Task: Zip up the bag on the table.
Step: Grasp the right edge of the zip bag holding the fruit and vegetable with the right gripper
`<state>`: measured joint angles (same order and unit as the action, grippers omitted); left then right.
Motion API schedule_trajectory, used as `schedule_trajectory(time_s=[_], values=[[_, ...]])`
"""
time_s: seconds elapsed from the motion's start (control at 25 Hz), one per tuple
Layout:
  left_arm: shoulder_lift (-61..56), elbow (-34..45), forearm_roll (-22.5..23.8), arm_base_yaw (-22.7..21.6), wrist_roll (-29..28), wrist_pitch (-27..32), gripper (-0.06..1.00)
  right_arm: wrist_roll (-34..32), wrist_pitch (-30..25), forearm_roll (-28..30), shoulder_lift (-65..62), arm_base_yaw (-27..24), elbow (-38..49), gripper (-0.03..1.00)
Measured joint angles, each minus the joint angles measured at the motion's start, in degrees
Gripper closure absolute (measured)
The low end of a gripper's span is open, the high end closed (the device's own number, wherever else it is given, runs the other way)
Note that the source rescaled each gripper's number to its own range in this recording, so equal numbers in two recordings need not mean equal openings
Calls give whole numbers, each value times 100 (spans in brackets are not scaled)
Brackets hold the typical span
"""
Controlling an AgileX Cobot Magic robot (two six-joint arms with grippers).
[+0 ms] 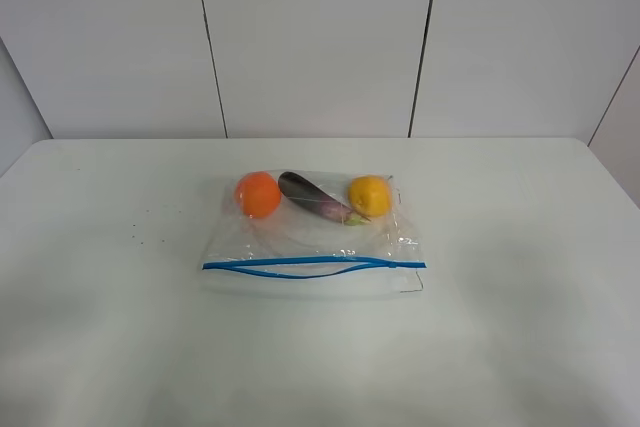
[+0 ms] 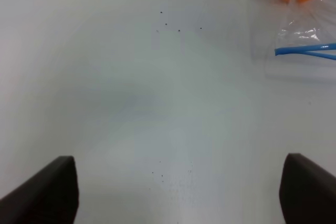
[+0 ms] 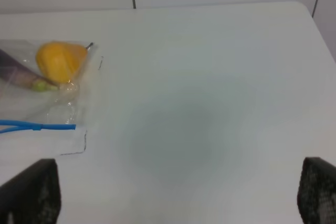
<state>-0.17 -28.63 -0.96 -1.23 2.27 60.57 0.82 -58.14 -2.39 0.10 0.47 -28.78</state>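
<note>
The clear bag (image 1: 300,242) lies flat in the middle of the white table (image 1: 520,307). Through it show an orange (image 1: 259,194), a dark purple eggplant (image 1: 315,197) and a yellow fruit (image 1: 369,194). Its blue zipper strip (image 1: 315,264) runs along the near edge, and its two lines gape apart in the middle. Neither arm shows in the high view. My left gripper (image 2: 176,195) is open and empty over bare table, to the left of the bag's corner (image 2: 304,51). My right gripper (image 3: 173,195) is open and empty, to the right of the bag (image 3: 47,98).
Small dark specks (image 1: 137,232) dot the table left of the bag. A white panelled wall (image 1: 320,37) stands behind the table's far edge. Bare tabletop lies on both sides of the bag and in front of it.
</note>
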Motion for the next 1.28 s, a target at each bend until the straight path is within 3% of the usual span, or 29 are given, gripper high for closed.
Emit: schedule_trajectory(time_s=[0.6, 1.12, 1.28], values=[[0, 0, 0, 0, 0, 0, -6, -5, 0, -16, 293, 0, -27, -3], [0, 0, 0, 0, 0, 0, -6, -5, 174, -306, 5000, 0, -1996, -3], [0, 0, 0, 0, 0, 0, -6, 43, 186, -666, 6426, 0, -2589, -3]])
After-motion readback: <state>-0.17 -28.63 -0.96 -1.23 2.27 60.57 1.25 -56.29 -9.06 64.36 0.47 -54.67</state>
